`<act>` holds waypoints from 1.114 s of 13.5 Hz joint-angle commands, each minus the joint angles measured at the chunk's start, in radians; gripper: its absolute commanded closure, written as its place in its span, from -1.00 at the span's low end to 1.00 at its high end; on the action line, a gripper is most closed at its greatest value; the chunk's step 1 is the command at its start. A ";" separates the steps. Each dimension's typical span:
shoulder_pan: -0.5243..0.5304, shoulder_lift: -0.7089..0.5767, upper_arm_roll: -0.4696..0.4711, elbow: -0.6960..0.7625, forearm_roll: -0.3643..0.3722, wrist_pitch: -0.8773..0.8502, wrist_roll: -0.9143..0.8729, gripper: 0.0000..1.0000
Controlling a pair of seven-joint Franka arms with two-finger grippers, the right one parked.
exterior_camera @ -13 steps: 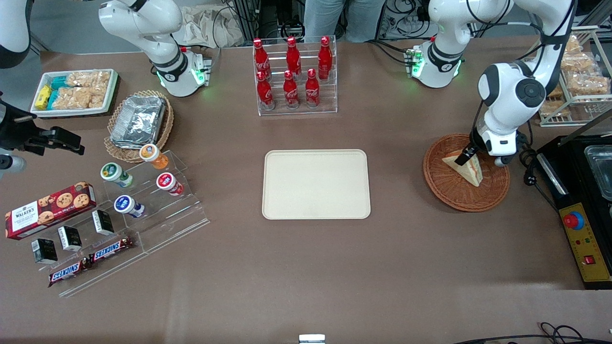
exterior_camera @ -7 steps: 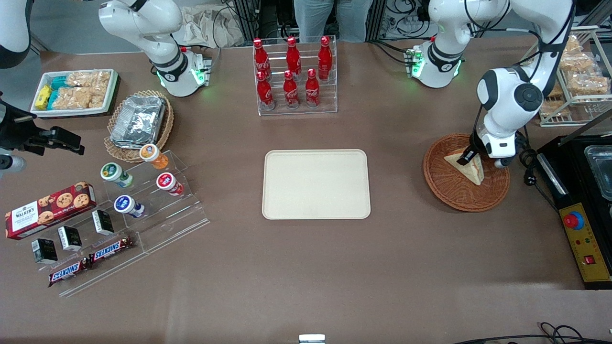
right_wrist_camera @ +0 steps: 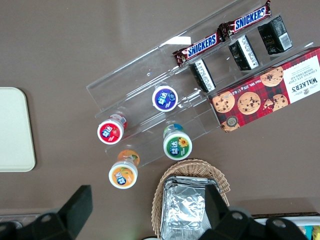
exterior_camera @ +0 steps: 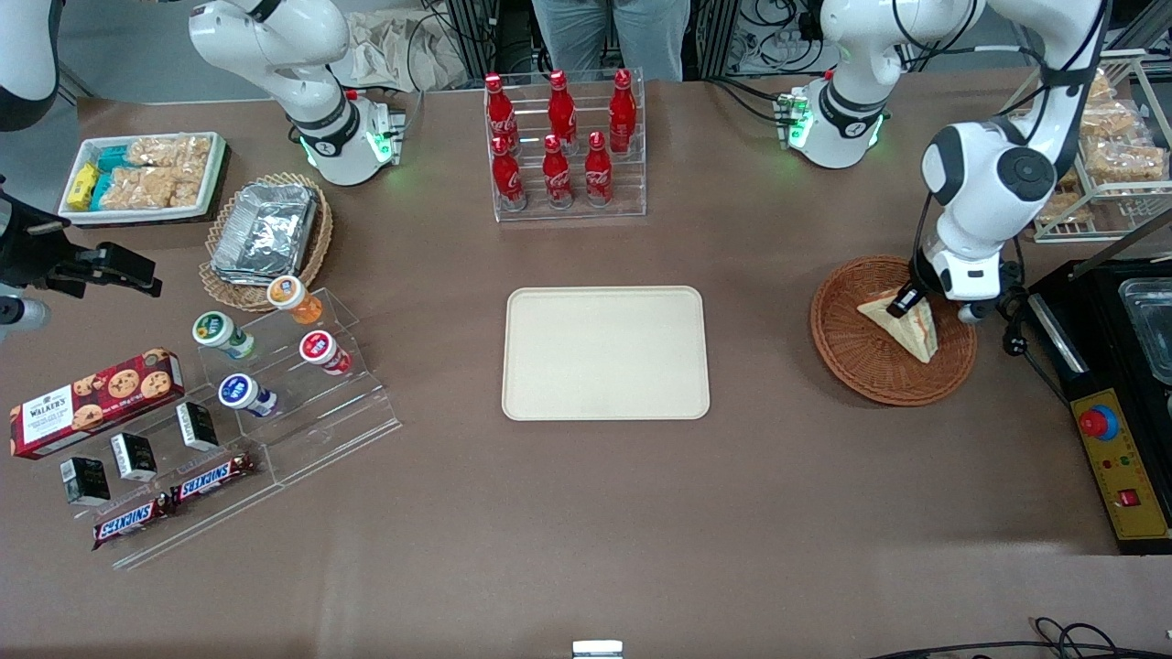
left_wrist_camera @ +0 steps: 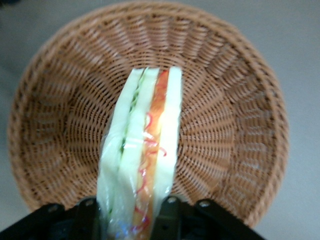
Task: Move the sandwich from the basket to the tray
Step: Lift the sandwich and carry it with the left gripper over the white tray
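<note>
Sandwich (exterior_camera: pixel 902 322) over the basket (exterior_camera: pixel 856 361), clamped at one end between the fingers of the left gripper (left_wrist_camera: pixel 131 210); cut edge with red and green stripes facing the wrist camera, clear wrap visible on it. Wedge held cut edge up, long axis running straight out from the jaws across the basket's middle. In the front view, free tip pointing down toward the basket's nearer rim, held end at the rim farthest from the front camera. Cannot tell whether the free end rests on the weave or hangs just clear.

Basket near the working arm's end of the bench. Tray (exterior_camera: pixel 605 352) at bench centre, bare, well apart from the basket, lying sideways from it toward the parked arm's end, at about the same nearness to the front camera.

Judgement: grasp made, transfer not begun. Coming move mostly a sideways carry after clearing the basket rim. Grip at one end only, so free end likely to sag or swing.
</note>
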 commanded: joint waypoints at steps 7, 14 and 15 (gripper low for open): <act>-0.118 -0.110 -0.004 0.527 -0.004 -0.762 0.215 1.00; -0.386 -0.012 -0.007 0.706 -0.090 -0.819 0.186 1.00; -0.422 0.023 -0.007 0.740 -0.090 -0.815 0.148 1.00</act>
